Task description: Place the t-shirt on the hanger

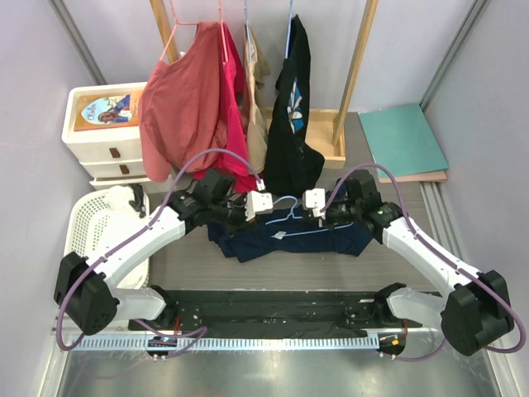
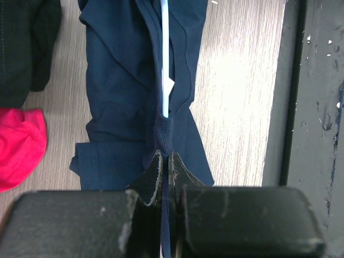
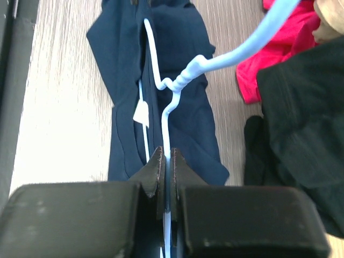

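Note:
The navy t-shirt (image 1: 289,238) lies bunched on the table between my two grippers. The light-blue wire hanger (image 1: 286,217) rests on it, hook pointing away from the arms, with one arm running into the neck opening. My left gripper (image 1: 249,218) is shut on the shirt's neck fabric (image 2: 164,134), where the hanger wire (image 2: 165,54) goes under the cloth beside the white tag (image 2: 169,87). My right gripper (image 1: 321,218) is shut on the hanger wire (image 3: 166,123) just below its twisted neck (image 3: 183,83). The shirt (image 3: 188,118) lies under it.
A wooden rack (image 1: 339,141) at the back holds red shirts (image 1: 186,103) and a black graphic shirt (image 1: 293,107) that hang down close to the grippers. White drawers (image 1: 103,145) and a laundry basket (image 1: 99,227) stand at left. A teal folder (image 1: 402,139) lies at back right.

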Robot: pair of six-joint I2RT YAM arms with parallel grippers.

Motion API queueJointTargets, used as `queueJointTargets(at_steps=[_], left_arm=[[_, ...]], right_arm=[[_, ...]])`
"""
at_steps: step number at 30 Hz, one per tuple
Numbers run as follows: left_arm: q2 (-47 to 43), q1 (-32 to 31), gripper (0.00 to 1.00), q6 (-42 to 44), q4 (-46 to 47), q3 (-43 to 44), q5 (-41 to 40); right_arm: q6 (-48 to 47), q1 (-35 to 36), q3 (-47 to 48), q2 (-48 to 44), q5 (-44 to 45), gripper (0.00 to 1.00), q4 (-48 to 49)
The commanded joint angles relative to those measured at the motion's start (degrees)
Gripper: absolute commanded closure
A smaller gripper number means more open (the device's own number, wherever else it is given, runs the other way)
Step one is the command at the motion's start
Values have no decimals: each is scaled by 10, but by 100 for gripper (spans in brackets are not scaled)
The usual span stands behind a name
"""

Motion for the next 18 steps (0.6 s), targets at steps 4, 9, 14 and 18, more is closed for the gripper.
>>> queueJointTargets(at_steps=[4,9,14,18], left_arm=[[2,-4,100,-50,82,31,27],[13,-18,100,-85,133,28,26],[11,-23,99,-118,193,10,27],[9,-23,89,-124,208,-1,22]], right_arm=[[100,39,4,18,-29,99,167],[148,68,6,38,-28,99,214],[208,86,-2,49,-19,99,276],[254,90,-9,51,-14,99,325]])
